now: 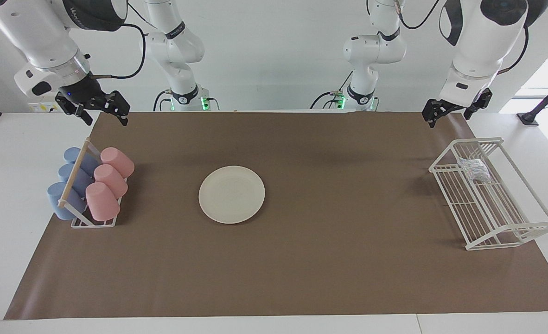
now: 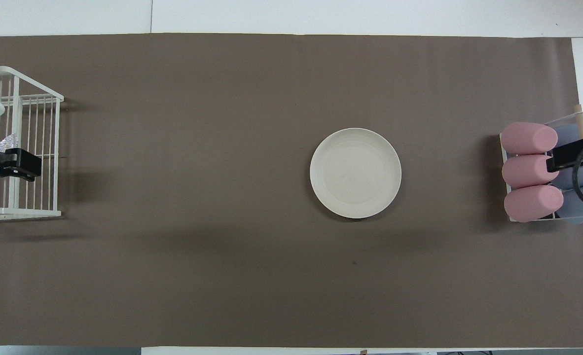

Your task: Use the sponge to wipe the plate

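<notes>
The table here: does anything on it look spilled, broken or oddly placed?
Nothing stands out. The plate lies flat and bare on the brown mat, the sponge sits in the white wire rack, and the cups lie stacked in their holder.

Here's the plate [image 1: 232, 194], round, shallow and cream-white, matte all over, lying flat and right way up on the brown mat [image 1: 302, 278]. It sits near the mat's middle, a little toward the right arm's end, well clear of every edge, with faint rings showing on its bare face from above. And there's the sponge [image 1: 474, 169], a small crinkly silvery-grey pad with a shiny speckle, resting in the white wire rack [image 1: 515, 234] at the left arm's end of the mat, at the rack's end nearer the robots.
</notes>
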